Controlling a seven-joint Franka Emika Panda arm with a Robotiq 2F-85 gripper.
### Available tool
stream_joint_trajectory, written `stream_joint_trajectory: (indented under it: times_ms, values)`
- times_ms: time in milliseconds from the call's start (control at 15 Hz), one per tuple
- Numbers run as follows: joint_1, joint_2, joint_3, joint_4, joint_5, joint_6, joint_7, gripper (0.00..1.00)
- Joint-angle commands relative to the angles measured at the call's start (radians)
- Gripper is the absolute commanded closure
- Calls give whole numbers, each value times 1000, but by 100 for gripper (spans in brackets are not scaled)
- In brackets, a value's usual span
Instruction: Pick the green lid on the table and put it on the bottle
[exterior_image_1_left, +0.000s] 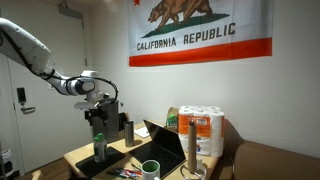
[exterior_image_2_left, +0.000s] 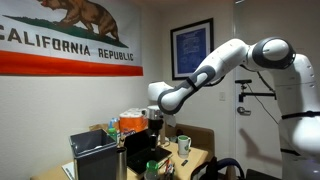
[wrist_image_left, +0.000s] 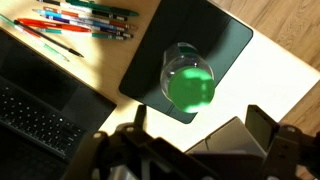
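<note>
The green lid (wrist_image_left: 190, 89) sat on top of the bottle (wrist_image_left: 179, 57), filling its mouth when seen from above in the wrist view. The bottle stood upright on a dark mat (wrist_image_left: 226, 36), which lay on the table (exterior_image_1_left: 78, 156).

The gripper (wrist_image_left: 195, 142) hung straight above the bottle, clear of the lid. Its fingers were spread wide, with nothing between them. In an exterior view the gripper (exterior_image_1_left: 97, 112) hovered over the bottle's top with a gap between them.

A row of markers (wrist_image_left: 85, 18) lay on the table beyond the mat, well apart from the bottle. A laptop (wrist_image_left: 40, 115) sat just beside the mat's edge, near the bottle. In an exterior view a slim dark flask (exterior_image_1_left: 128, 130) stood near the bottle, behind the mat. A white cup with a green rim (exterior_image_1_left: 150, 168) stood further from the bottle, by the laptop's keyboard.
</note>
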Motion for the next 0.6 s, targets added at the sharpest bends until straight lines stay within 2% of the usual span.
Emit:
stream_joint_trajectory:
  times_ms: [0,200,267,533]
  values:
    - [-17,-67,-10,-31,49,-54,-22,0]
    - [-23,-86,-17,-46,74,-73,-27,0]
    - [-13,-42,-15,-7,42,-55,0,0]
    - [-15,-51,-18,-20,47,-59,0,0]
